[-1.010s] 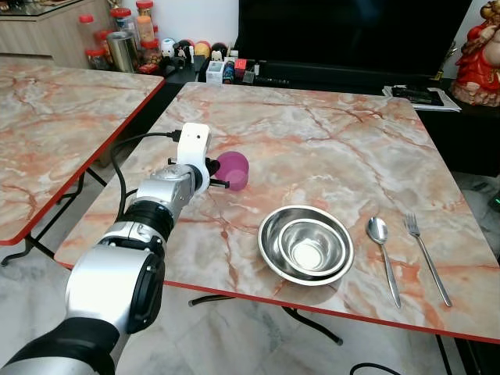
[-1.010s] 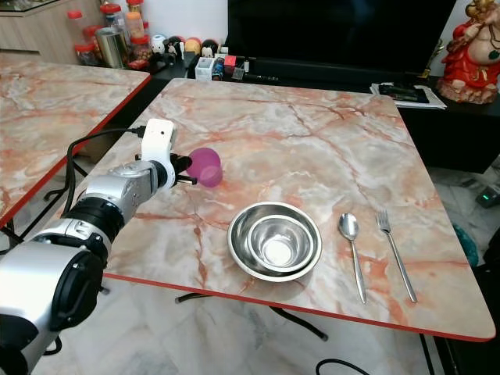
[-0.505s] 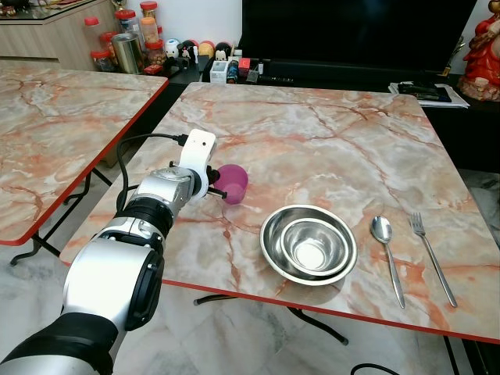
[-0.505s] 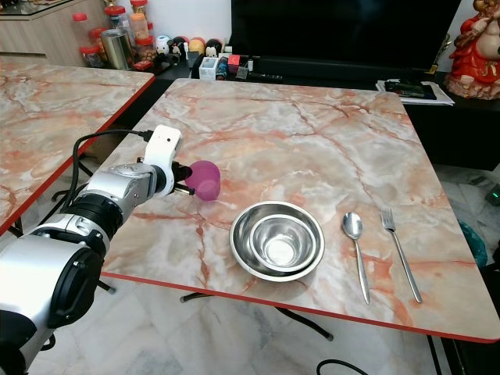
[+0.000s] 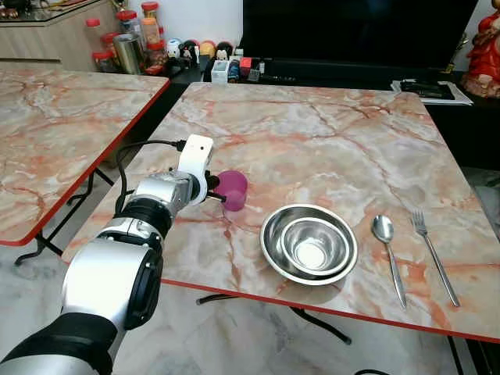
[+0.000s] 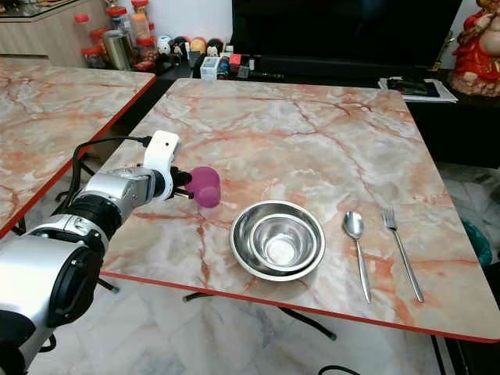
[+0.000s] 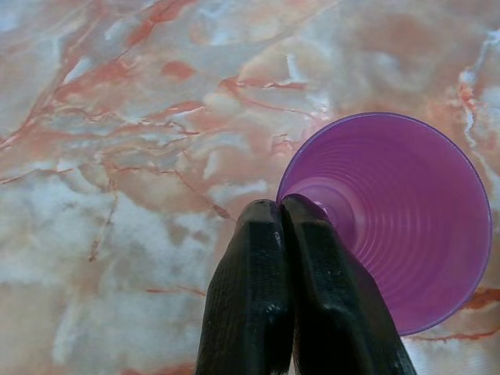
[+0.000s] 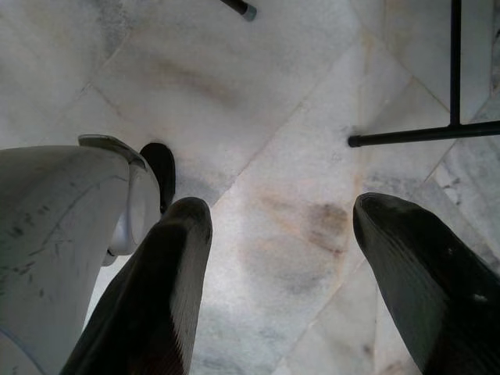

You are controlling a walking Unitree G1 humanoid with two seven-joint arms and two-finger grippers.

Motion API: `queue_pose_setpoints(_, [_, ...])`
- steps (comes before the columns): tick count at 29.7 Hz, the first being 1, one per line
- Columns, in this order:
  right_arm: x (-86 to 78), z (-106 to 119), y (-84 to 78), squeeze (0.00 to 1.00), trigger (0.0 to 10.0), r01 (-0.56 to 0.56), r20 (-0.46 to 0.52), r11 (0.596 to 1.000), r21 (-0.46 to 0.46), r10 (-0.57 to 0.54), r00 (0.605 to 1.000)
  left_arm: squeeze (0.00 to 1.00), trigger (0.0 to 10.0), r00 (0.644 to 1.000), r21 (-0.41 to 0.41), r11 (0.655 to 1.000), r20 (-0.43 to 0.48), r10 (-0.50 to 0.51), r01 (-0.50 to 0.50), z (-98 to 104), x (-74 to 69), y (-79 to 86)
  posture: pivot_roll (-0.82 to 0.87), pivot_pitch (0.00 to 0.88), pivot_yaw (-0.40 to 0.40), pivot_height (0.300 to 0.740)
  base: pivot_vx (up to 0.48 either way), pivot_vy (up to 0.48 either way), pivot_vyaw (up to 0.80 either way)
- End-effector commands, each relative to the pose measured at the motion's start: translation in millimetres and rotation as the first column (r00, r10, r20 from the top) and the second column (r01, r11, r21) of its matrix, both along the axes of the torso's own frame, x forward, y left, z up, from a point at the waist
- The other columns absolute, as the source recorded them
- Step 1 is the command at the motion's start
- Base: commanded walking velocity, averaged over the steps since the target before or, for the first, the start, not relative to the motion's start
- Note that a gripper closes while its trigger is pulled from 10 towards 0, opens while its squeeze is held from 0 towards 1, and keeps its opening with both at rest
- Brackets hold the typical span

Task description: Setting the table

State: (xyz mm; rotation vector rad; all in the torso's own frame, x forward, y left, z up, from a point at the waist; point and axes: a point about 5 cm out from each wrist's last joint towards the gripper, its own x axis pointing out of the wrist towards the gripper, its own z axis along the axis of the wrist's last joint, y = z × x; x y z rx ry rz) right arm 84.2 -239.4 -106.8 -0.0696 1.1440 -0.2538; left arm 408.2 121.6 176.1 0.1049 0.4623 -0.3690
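Note:
A purple plastic cup (image 5: 233,190) stands upright at the near left of the marble table (image 5: 328,133), its base at or just above the surface. My left gripper (image 5: 218,194) is shut on the cup's rim; in the left wrist view its fingers (image 7: 269,258) pinch the wall of the cup (image 7: 398,219). To its right sit two nested steel bowls (image 5: 308,244), then a spoon (image 5: 384,238) and a fork (image 5: 428,238). My right gripper (image 8: 277,211) hangs open above the tiled floor.
A second marble table (image 5: 55,125) stands to the left across a narrow gap. Jars and small items (image 5: 133,43) line a low shelf behind. A dark TV (image 5: 351,31) and papers (image 5: 426,90) lie beyond the far edge. A red figurine (image 5: 484,47) is at the far right.
The cup was tilted and held higher; it has now turned upright and come down nearer the table and the bowls. The camera shifted slightly.

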Motion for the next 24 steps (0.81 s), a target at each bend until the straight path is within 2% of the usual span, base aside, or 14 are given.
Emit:
queue_pose_setpoints(1, [-1.1, -1, 2.0, 0.00, 10.0, 0.025, 0.004, 1.000, 0.005, -0.025, 1.000, 0.17, 10.0, 1.000, -0.005, 1.000, -0.007, -0.001, 0.001, 5, 1.2, 0.9, 0.01, 0.000, 0.028, 0.740, 0.000, 0.000, 0.00])
queue_pose_setpoints(2, [-1.1, -1, 2.0, 0.00, 10.0, 0.025, 0.004, 1.000, 0.005, -0.025, 1.000, 0.17, 10.0, 1.000, -0.005, 1.000, -0.007, -0.001, 0.001, 5, 1.2, 0.9, 0.01, 0.000, 0.028, 0.740, 0.000, 0.000, 0.00])
queue_pose_setpoints(3, [-1.4, -1, 1.8, 0.00, 10.0, 0.028, 0.004, 1.000, 0.004, -0.028, 1.000, 1.00, 10.0, 1.000, -0.005, 1.000, -0.004, -0.002, 0.001, 6, 1.5, 1.0, 0.01, 0.000, 0.028, 0.740, 0.000, 0.000, 0.00])
queue_pose_setpoints(9, [-1.5, 0, 0.0, 0.00, 10.0, 0.032, 0.007, 1.000, 0.000, -0.032, 0.999, 1.00, 10.0, 1.000, -0.007, 1.000, 0.020, -0.003, 0.003, 11, 3.2, 1.2, 0.00, 0.000, 0.027, 0.740, 0.000, 0.000, 0.00])
queue_pose_setpoints(10, [-1.1, 0, -0.2, 0.00, 10.0, 0.031, 0.009, 1.000, -0.001, -0.031, 0.999, 0.89, 10.0, 1.000, -0.006, 1.000, 0.023, -0.005, 0.005, 11, 3.3, 1.0, 0.00, 0.000, 0.029, 0.740, 0.000, 0.000, 0.00])
queue_pose_setpoints(11, [-1.1, 0, -0.2, 0.00, 10.0, 0.031, 0.009, 1.000, -0.001, -0.031, 0.999, 0.89, 10.0, 1.000, -0.006, 1.000, 0.023, -0.005, 0.005, 11, 3.3, 1.0, 0.00, 0.000, 0.029, 0.740, 0.000, 0.000, 0.00])
queue_pose_setpoints(12, [-0.1, 0, -0.4, 0.00, 10.0, 0.031, 0.014, 1.000, -0.002, -0.031, 0.999, 0.64, 10.0, 1.000, -0.006, 1.000, 0.028, -0.006, 0.006, 13, 3.6, 1.0, 0.00, 0.000, 0.029, 0.740, 0.000, 0.000, 0.00])
queue_pose_setpoints(13, [0.3, 0, -0.2, 0.00, 10.0, 0.030, 0.015, 1.000, -0.002, -0.030, 0.999, 0.00, 10.0, 0.999, -0.009, 1.000, 0.033, -0.005, 0.006, 14, 4.0, 1.0, -0.01, 0.000, 0.030, 0.740, 0.000, 0.000, 0.00])
queue_pose_setpoints(17, [0.5, 0, 0.0, 0.00, 10.0, 0.030, 0.017, 1.000, -0.003, -0.030, 0.999, 0.00, 10.0, 0.999, -0.014, 1.000, 0.044, -0.006, 0.007, 16, 4.6, 0.0, -0.01, 0.000, 0.029, 0.740, 0.000, 0.000, 0.00])
queue_pose_setpoints(18, [0.7, 1, 0.1, 0.00, 10.0, 0.030, 0.019, 1.000, -0.004, -0.030, 0.999, 0.18, 10.0, 0.999, -0.015, 1.000, 0.051, -0.011, 0.012, 17, 5.0, -1.2, -0.01, 0.000, 0.029, 0.740, 0.000, 0.000, 0.00])
queue_pose_setpoints(19, [0.8, 1, 0.0, 0.00, 10.0, 0.030, 0.020, 1.000, -0.005, -0.030, 0.999, 1.00, 10.0, 0.998, -0.011, 1.000, 0.056, -0.016, 0.017, 18, 5.1, -1.8, -0.01, 0.000, 0.029, 0.740, 0.000, 0.000, 0.00])
queue_pose_setpoints(24, [1.0, 1, 0.0, 0.00, 10.0, 0.032, 0.021, 0.999, -0.003, -0.032, 0.999, 1.00, 10.0, 0.998, -0.006, 1.000, 0.065, -0.023, 0.024, 18, 5.3, -3.4, -0.01, 0.000, 0.030, 0.740, 0.000, 0.000, 0.00])
